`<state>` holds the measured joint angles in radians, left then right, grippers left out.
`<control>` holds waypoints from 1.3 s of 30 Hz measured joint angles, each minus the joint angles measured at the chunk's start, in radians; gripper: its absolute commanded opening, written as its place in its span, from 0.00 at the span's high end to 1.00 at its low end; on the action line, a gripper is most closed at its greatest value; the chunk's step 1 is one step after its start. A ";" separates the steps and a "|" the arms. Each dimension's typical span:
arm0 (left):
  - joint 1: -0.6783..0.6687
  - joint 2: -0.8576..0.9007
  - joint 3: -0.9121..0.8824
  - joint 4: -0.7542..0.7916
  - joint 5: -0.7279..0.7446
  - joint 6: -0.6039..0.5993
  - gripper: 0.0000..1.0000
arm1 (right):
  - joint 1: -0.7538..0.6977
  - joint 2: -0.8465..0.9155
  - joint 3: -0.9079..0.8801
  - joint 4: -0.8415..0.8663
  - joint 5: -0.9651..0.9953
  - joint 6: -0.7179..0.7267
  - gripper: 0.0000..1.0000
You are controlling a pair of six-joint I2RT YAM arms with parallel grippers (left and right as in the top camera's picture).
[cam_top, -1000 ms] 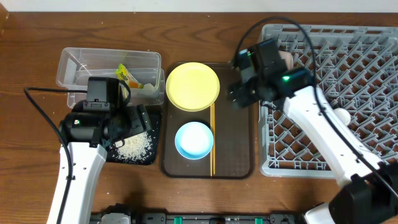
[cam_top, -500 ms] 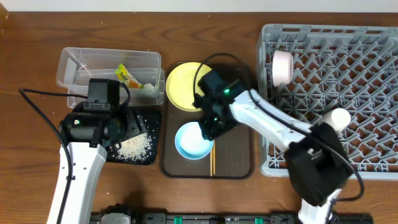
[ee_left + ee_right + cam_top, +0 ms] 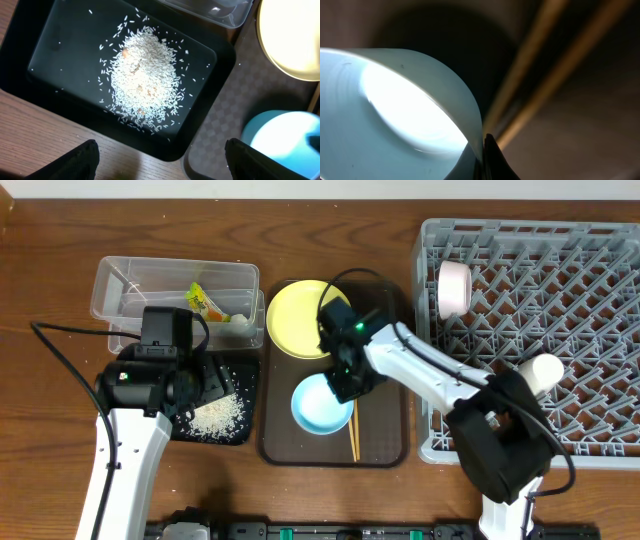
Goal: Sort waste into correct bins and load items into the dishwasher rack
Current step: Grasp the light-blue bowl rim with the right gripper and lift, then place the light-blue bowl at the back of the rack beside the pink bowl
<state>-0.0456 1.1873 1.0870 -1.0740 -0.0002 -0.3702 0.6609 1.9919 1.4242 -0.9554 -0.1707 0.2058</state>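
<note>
The light blue bowl sits on the brown serving tray, and my right gripper is shut on its right rim. In the right wrist view the thin bowl wall is pinched between the dark fingertips, with the wooden chopsticks just beyond. The chopsticks lie slanted beside the bowl. The yellow plate lies at the tray's far end. My left gripper hangs open over the near edge of the black tray, which holds the rice scraps. The snack wrapper lies in the clear tub.
The grey dishwasher rack fills the right side, with a pinkish-white bowl standing on edge in its far left corner. A pale green cup sits at the tub's right end. The brown serving tray lies between black tray and rack.
My right arm swung from the rack's left edge down onto the brown tray and shut on the blue bowl's rim. Bowl and chopsticks shifted slightly right. The left arm shifted and turned slightly.
</note>
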 measured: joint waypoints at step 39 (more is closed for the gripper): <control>0.000 0.000 0.000 0.006 0.000 0.000 0.17 | -0.623 0.042 0.151 0.708 1.336 -0.428 0.99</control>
<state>-0.0456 1.1877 1.0866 -1.0676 -0.0002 -0.3698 0.0380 2.0338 1.5749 -0.2470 1.1656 -0.2226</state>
